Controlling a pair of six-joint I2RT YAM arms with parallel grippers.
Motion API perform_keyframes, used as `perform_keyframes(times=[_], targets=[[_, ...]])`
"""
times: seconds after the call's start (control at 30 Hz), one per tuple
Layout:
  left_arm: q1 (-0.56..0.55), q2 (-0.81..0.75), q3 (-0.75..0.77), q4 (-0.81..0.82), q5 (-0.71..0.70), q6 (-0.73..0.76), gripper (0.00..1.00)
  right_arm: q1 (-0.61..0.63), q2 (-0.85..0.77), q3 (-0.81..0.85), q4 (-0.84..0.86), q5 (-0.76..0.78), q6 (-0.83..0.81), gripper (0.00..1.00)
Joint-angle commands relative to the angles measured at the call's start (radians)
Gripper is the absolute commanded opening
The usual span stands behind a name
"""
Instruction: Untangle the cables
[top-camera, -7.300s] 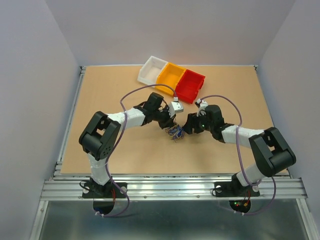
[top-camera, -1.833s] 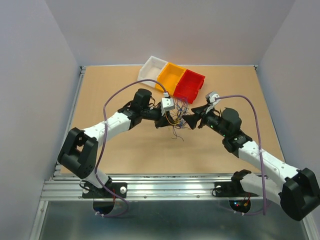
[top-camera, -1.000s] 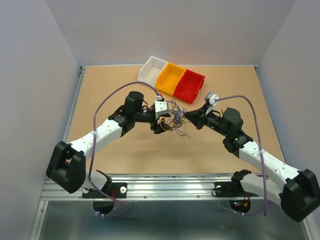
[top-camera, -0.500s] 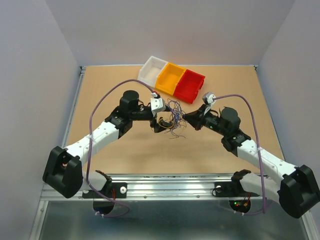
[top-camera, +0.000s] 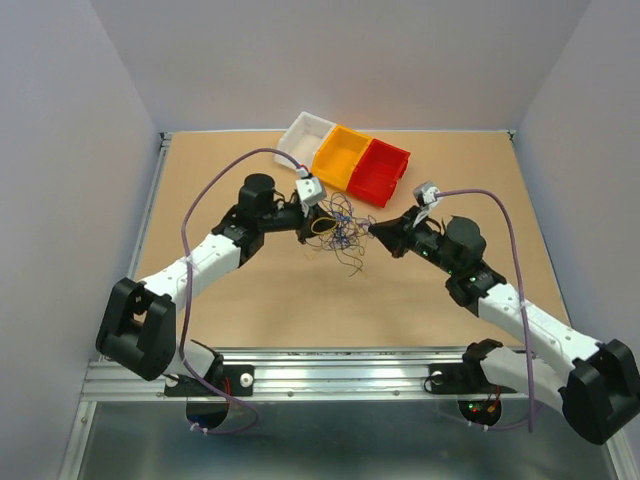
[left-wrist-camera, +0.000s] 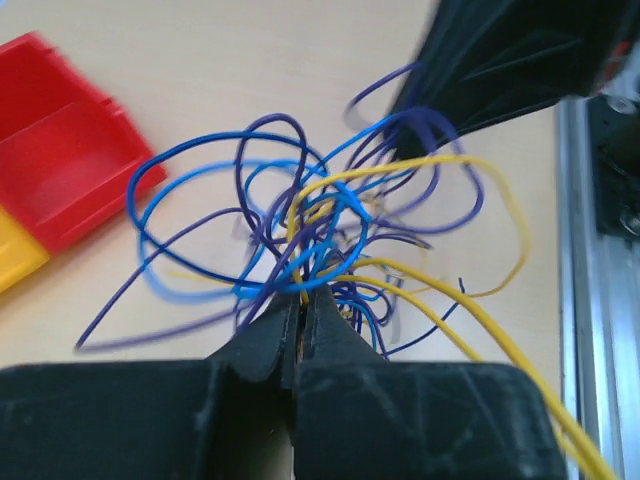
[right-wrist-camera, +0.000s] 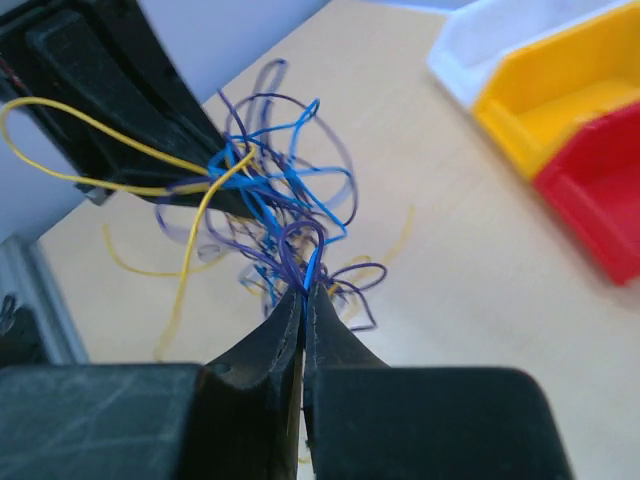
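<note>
The cables (top-camera: 342, 228) are a loose tangle of thin blue, purple and yellow wires hanging between both arms above the table's middle. My left gripper (top-camera: 310, 227) holds the tangle's left side, and in the left wrist view its fingers (left-wrist-camera: 303, 300) are shut on yellow and blue strands of the cables (left-wrist-camera: 320, 240). My right gripper (top-camera: 373, 231) is at the tangle's right side. Its jaws (right-wrist-camera: 304, 295) are pinched shut on purple and blue loops of the cables (right-wrist-camera: 275, 215). A yellow loop (right-wrist-camera: 120, 170) runs back toward the left gripper.
A white bin (top-camera: 306, 139), a yellow bin (top-camera: 342, 157) and a red bin (top-camera: 380, 170) stand in a row at the back, just behind the tangle. Thick lilac cables arc over each arm. A metal rail (top-camera: 340, 375) runs along the near edge.
The left gripper is shut on the tangle's left strands and has shifted up and back toward the bins. The tangle is lifted and spread. The right gripper has gone from open to shut and moved up.
</note>
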Motion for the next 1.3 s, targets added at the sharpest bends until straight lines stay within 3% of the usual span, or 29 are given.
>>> perform_keyframes(times=[0.0,0.07,0.1,0.2,0.37,0.43,0.57,0.6,0.63,0.73,0.83,0.93,1.03,1.27], targets=[[0.139,-0.078,0.042,0.045,-0.074,-0.105,0.00,0.001,-0.134,0.011,-0.133,0.426,0.039,0.00],[0.215,-0.084,0.049,0.015,-0.146,-0.117,0.00,0.001,-0.210,-0.015,-0.175,0.624,0.059,0.01],[0.234,-0.084,0.053,-0.002,-0.168,-0.116,0.00,0.001,-0.240,-0.023,-0.192,0.625,0.062,0.01],[0.294,-0.099,0.059,-0.044,-0.246,-0.096,0.00,0.001,-0.341,-0.038,-0.279,0.836,0.078,0.00],[0.321,-0.162,0.059,-0.078,-0.449,-0.068,0.00,0.001,-0.507,-0.083,-0.350,1.008,0.110,0.00],[0.324,-0.188,0.044,-0.070,-0.466,-0.067,0.00,0.001,-0.588,-0.106,-0.372,1.063,0.115,0.00],[0.320,-0.198,0.032,-0.067,-0.260,-0.048,0.00,0.001,-0.621,-0.104,-0.378,0.862,0.066,0.05],[0.317,-0.184,0.042,-0.087,-0.211,-0.035,0.00,0.001,-0.608,-0.097,-0.376,0.721,0.044,0.25],[0.317,-0.184,0.047,-0.102,-0.161,-0.024,0.00,0.001,-0.586,-0.087,-0.376,0.642,0.044,0.33],[0.262,-0.156,0.082,-0.197,0.004,0.050,0.00,0.001,-0.435,-0.040,-0.349,0.357,-0.019,0.54],[0.205,-0.173,0.078,-0.234,0.016,0.097,0.00,0.001,-0.282,-0.024,-0.240,0.168,-0.063,0.70],[0.130,-0.199,0.067,-0.254,-0.002,0.120,0.00,0.001,-0.144,-0.028,-0.062,-0.012,-0.086,0.78],[0.091,-0.207,0.067,-0.257,-0.005,0.119,0.00,0.002,-0.007,-0.003,0.056,-0.188,-0.092,0.80],[0.058,-0.159,0.092,-0.269,0.005,0.110,0.00,0.030,0.169,0.057,0.203,-0.334,-0.088,0.83]])
